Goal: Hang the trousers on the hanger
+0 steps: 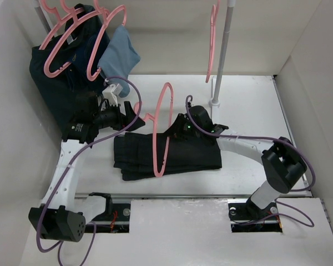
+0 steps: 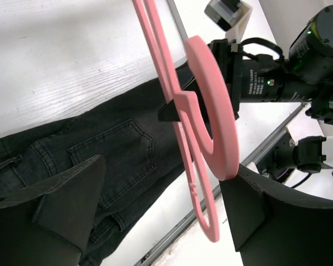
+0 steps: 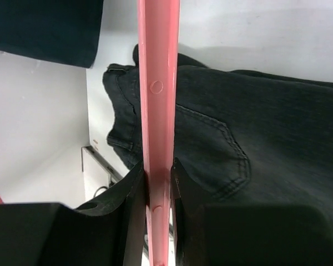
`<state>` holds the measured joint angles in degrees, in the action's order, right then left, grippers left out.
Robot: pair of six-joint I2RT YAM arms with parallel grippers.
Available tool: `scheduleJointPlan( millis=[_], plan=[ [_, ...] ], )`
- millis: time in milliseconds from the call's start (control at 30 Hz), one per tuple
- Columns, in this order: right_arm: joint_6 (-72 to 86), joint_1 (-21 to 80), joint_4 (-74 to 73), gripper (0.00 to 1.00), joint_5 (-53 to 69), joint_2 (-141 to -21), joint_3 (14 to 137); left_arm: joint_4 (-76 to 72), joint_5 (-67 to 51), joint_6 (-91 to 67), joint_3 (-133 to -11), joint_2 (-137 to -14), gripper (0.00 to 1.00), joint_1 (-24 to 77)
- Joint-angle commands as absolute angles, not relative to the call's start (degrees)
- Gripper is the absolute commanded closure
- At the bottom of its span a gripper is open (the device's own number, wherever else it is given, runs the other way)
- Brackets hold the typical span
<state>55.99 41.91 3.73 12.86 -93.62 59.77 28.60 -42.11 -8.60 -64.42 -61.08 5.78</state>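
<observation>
Trousers (image 1: 183,158): black, denim-like weave, with seams and a stitched patch pocket visible in the wrist views; folded into a flat, roughly rectangular bundle lying at the middle of the white, faintly grained surface (image 1: 250,100). Hanger (image 1: 155,160): thin, smooth pink moulded plastic with a curved hook; it stands on edge, upright, across the left part of the bundle. Whether the cloth passes through its frame cannot be told. Right pincer (image 3: 158,166): black blocky fingers closed narrow on a straight pink bar of the hanger, gripping it from both sides directly above the trousers. Left pincer (image 2: 169,163): jaws spread wide, holding nothing; the hanger's hook sits in the gap between the fingers, with the pocket area of the trousers beneath. Rear left: a dark navy garment (image 1: 55,83) and a light-blue cloth (image 1: 119,52) hang clear of the surface
</observation>
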Motion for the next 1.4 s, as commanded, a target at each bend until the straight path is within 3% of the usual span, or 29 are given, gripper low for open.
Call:
scheduleJointPlan(
  millis=[0,300,467,500,600,633,767,900,933,1000,1033,1067,1133,1367],
  plan=[
    [52.2,41.5,8.7,1.0,14.5,-89.6,58.3,28.8,-44.4,-6.4,-67.1,-62.2,0.24,5.5],
    [49.7,41.0,8.2,1.0,14.5,-89.6,55.4,28.3,-49.7,-6.9,-67.6,-62.2,0.2,5.5],
    [48.0,41.0,5.6,1.0,13.4,-89.6,55.4,27.8,-50.2,-6.9,-66.9,-62.2,0.3,5.5],
    [48.0,41.0,5.6,1.0,13.4,-89.6,55.4,27.8,-49.7,-6.9,-66.3,-62.2,0.4,5.5],
    [46.9,41.0,4.6,1.0,12.2,-89.6,55.9,27.2,-48.6,-7.6,-64.6,-62.2,0.53,5.5],
    [46.8,41.0,4.0,1.0,12.2,-89.6,55.9,26.7,-48.6,-8.2,-64.6,-62.2,0.68,5.5],
    [45.8,41.0,2.7,1.0,11.7,-89.6,56.4,26.7,-44.9,-8.7,-64.1,-63.5,1.0,5.5],
    [44.5,39.7,-1.1,1.0,10.3,-89.6,55.9,28.2,-39.6,-8.7,-64.1,-65.6,1.0,5.5],
    [43.5,39.1,-3.8,0.96,9.6,-89.6,55.9,28.7,-39.6,-8.7,-64.1,-66.4,1.0,5.5],
    [40.9,37.8,-6.8,0.79,9.0,-89.6,56.4,28.2,-38.0,-10.3,-62.9,-67.1,1.0,5.5],
    [39.7,36.6,-8.3,0.69,8.4,-89.6,57.9,28.2,-37.4,-11.0,-62.2,-67.1,1.0,5.5],
    [37.1,36.0,-11.5,0.52,8.3,-90.1,58.6,27.6,-36.9,-11.9,-61.4,-67.8,1.0,5.5],
    [34.3,35.3,-15.3,0.36,7.3,-90.8,61.5,26.8,-35.5,-14.3,-58.6,-68.3,1.0,5.5],
    [32.5,32.4,-29.1,0.07,-5.2,-82.6,58.4,25.1,-32.1,-17.3,-55.8,-68.8,1.0,5.5]
  ],
)
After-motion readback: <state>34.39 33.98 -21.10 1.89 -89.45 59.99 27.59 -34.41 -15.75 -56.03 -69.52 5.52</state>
